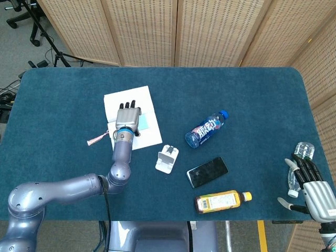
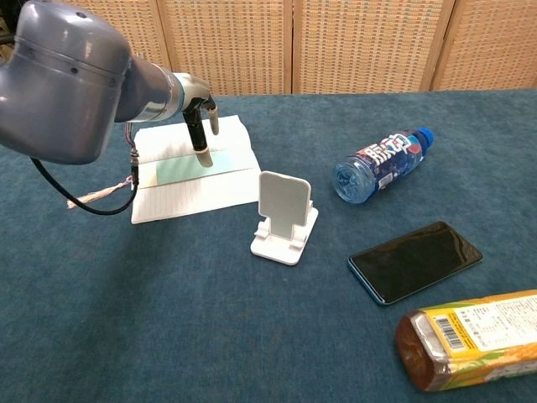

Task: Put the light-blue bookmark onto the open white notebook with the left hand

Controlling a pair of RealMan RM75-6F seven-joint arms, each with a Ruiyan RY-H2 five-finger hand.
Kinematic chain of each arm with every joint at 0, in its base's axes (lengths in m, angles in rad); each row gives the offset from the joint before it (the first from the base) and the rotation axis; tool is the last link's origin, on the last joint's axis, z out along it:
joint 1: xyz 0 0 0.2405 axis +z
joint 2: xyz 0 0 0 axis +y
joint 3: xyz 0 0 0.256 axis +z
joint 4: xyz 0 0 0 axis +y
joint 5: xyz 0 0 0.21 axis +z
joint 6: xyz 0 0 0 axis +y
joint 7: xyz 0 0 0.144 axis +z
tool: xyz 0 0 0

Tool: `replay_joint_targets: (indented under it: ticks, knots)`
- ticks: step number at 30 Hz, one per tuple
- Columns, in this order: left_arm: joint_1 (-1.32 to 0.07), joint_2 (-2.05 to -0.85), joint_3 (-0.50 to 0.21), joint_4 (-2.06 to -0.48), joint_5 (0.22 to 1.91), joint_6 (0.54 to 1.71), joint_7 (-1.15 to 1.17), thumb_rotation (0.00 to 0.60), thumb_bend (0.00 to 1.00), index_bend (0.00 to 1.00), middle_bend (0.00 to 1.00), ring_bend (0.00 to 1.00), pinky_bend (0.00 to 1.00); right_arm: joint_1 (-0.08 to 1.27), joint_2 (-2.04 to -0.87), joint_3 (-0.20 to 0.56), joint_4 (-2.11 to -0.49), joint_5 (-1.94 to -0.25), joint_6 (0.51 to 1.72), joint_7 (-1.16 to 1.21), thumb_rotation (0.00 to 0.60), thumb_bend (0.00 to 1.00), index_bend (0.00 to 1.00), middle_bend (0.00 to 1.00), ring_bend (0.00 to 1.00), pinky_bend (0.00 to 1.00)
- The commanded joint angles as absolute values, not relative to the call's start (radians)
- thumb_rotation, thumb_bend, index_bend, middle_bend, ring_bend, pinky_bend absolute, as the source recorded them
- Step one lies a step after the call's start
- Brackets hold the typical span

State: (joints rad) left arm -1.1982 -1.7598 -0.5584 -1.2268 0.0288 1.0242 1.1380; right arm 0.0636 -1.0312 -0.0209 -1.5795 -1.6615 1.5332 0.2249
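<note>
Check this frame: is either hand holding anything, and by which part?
Nothing looks held. The left hand is spread over the light-blue bookmark, which lies flat on the white notebook; the right hand is empty.

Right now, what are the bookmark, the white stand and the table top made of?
The bookmark looks like thin matte card or paper: it lies flat on the notebook, with a stringy tassel trailing off it. The stand looks like smooth white plastic with a slight sheen. The table seems covered in dark blue felt or short carpet, going by its fuzzy, dull surface.
</note>
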Motion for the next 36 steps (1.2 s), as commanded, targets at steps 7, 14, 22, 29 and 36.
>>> replay_joint_targets:
  ticks: [7, 14, 22, 29, 36]
  knots:
    - [-1.079, -1.618, -0.477, -1.437, 0.137, 1.026, 1.002, 0.6, 0.17, 0.23, 0.0, 0.0, 0.0, 0.06, -1.034, -0.02, -1.585, -1.659, 1.537, 0.21, 0.6, 0.0, 0.0, 0.0, 0.0, 0.0]
    - [-0.937, -1.474, -0.433, -1.618, 0.255, 0.993, 0.805, 0.6, 0.17, 0.07, 0.0, 0.0, 0.0, 0.061, -1.041, -0.02, -1.595, -1.658, 1.531, 0.174, 0.6, 0.0, 0.0, 0.0, 0.0, 0.0]
    - [-0.736, -1.357, -0.335, -1.782, 0.624, 1.053, 0.548, 0.6, 0.17, 0.0, 0.0, 0.0, 0.0, 0.061, -1.051, -0.013, -1.602, -1.642, 1.522, 0.136, 0.6, 0.0, 0.0, 0.0, 0.0, 0.0]
    - [-0.545, -1.303, -0.143, -1.801, 1.04, 1.206, 0.383, 0.6, 0.16, 0.0, 0.0, 0.0, 0.0, 0.064, -1.065, -0.007, -1.617, -1.624, 1.507, 0.077, 0.6, 0.0, 0.0, 0.0, 0.0, 0.0]
    - [-0.408, -1.326, 0.015, -1.704, 1.265, 1.372, 0.397, 0.6, 0.16, 0.0, 0.0, 0.0, 0.0, 0.062, -1.077, 0.001, -1.631, -1.601, 1.498, 0.021, 0.6, 0.0, 0.0, 0.0, 0.0, 0.0]
